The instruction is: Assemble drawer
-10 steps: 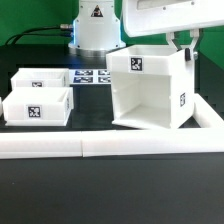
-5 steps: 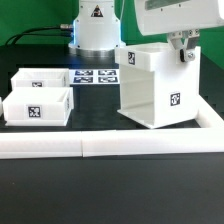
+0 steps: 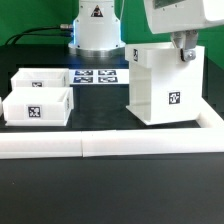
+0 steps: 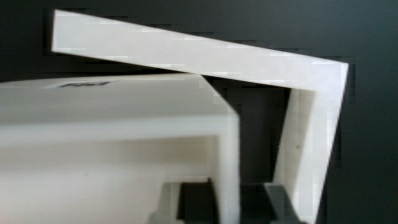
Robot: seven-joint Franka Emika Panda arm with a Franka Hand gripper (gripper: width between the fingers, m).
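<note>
Pinches the top wall of the drawer case (image 3: pixel 163 88) in the gripper (image 3: pixel 184 52), closed narrow on it. Holds it upright, on or just above the surface (image 3: pixel 110 192) at the exterior view's right, well apart from the drawer boxes (image 3: pixel 38 108). Turn gently; seat flat before releasing.

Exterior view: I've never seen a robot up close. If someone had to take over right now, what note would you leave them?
Gripper: fingers shut on one wall of the case, near its top corner.
The case stands at the exterior view's right, just behind the white rail. I cannot tell whether it rests on the table.
The front drawer and rear drawer sit empty at the exterior view's left, apart from the case.
Done: case grasped.
Left: both drawers are yet to go into the case.
</note>
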